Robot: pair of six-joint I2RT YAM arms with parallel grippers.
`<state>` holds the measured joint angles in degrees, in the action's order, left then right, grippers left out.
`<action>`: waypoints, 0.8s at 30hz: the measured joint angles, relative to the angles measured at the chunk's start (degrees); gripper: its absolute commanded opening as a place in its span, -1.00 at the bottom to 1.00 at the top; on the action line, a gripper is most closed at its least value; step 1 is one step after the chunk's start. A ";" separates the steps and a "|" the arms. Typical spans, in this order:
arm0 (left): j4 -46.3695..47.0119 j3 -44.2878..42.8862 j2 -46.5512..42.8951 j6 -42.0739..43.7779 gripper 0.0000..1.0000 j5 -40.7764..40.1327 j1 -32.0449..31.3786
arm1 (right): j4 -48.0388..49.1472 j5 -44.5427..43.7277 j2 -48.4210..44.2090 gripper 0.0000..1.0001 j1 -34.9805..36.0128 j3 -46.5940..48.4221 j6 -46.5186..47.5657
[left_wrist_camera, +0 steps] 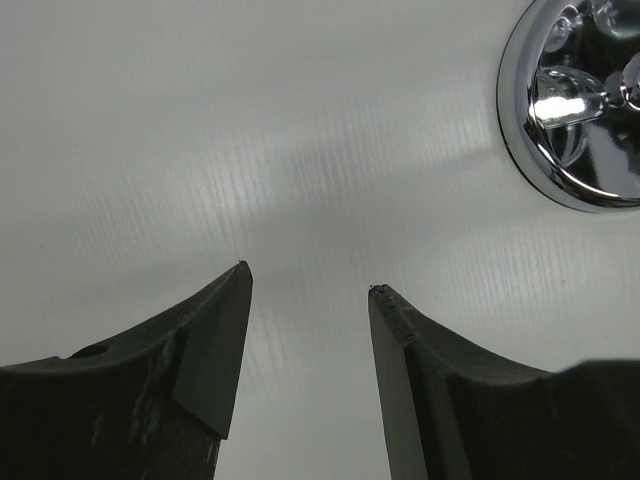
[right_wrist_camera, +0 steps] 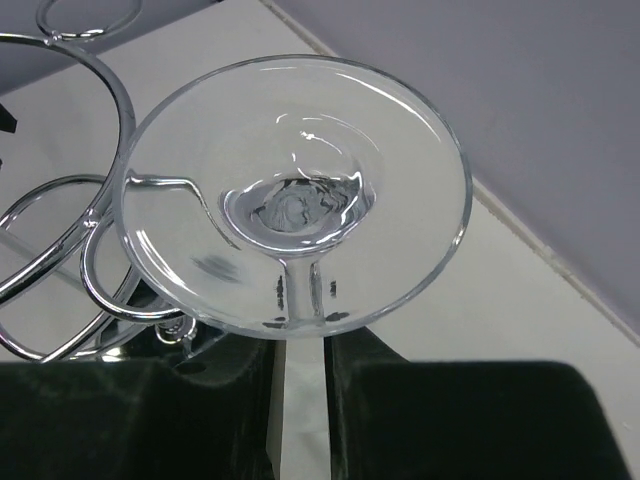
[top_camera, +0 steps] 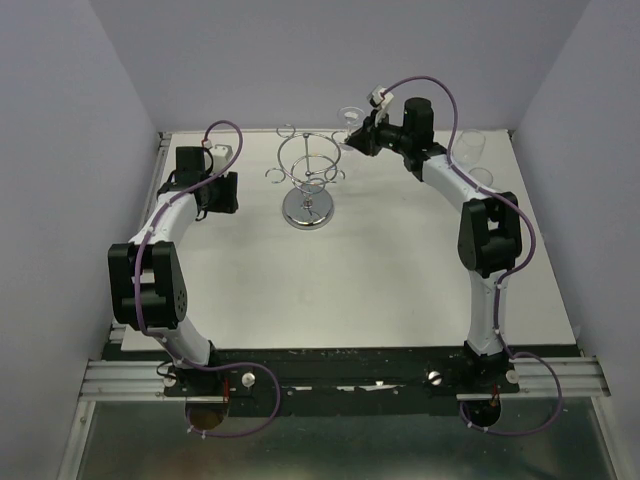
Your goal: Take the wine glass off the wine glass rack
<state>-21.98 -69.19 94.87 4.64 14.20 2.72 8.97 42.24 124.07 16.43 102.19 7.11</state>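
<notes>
The chrome wine glass rack (top_camera: 308, 172) stands at the back middle of the table on its mirrored disc base (left_wrist_camera: 575, 110). A clear wine glass (right_wrist_camera: 295, 190) shows its round foot to the right wrist camera, and its stem runs down between the dark fingers (right_wrist_camera: 400, 410). My right gripper (right_wrist_camera: 300, 335) is shut on that stem, at the rack's right side (top_camera: 362, 138). The foot overlaps one small ring (right_wrist_camera: 110, 270); I cannot tell whether they touch. My left gripper (left_wrist_camera: 310, 290) hangs open over bare table, left of the rack base (top_camera: 222, 192).
Two more clear glasses (top_camera: 470, 148) stand on the table behind the right arm's forearm, near the back right wall. Grey walls close in the back and both sides. The white table surface (top_camera: 330, 290) stretches toward the arm bases.
</notes>
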 measured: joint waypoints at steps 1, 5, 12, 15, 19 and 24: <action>-0.04 -0.33 0.24 0.02 0.28 0.00 -0.02 | 0.11 -0.46 0.00 -0.99 0.00 0.52 -0.02; 0.04 -1.53 0.74 0.02 0.28 0.00 -0.11 | 0.48 -2.29 0.00 -0.99 -0.04 1.31 -0.02; 0.09 -2.62 1.05 0.02 0.28 0.00 -0.48 | 0.42 -5.01 0.00 -0.99 -0.50 1.31 -0.02; 0.07 -2.71 1.05 0.07 0.28 0.00 -0.90 | 0.42 -5.81 0.00 -0.99 -0.76 1.29 0.00; 0.09 -2.82 1.05 0.17 0.28 0.00 -1.33 | 0.39 -7.58 -0.07 -0.99 -1.29 0.63 0.39; 0.61 -2.82 0.74 0.83 0.25 0.00 -1.36 | -1.55 -9.62 -2.10 -0.99 -2.01 -3.08 1.27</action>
<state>-21.37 -72.01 95.61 5.48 14.20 1.37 7.42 32.62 121.97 14.41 99.11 8.38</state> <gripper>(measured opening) 0.641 0.230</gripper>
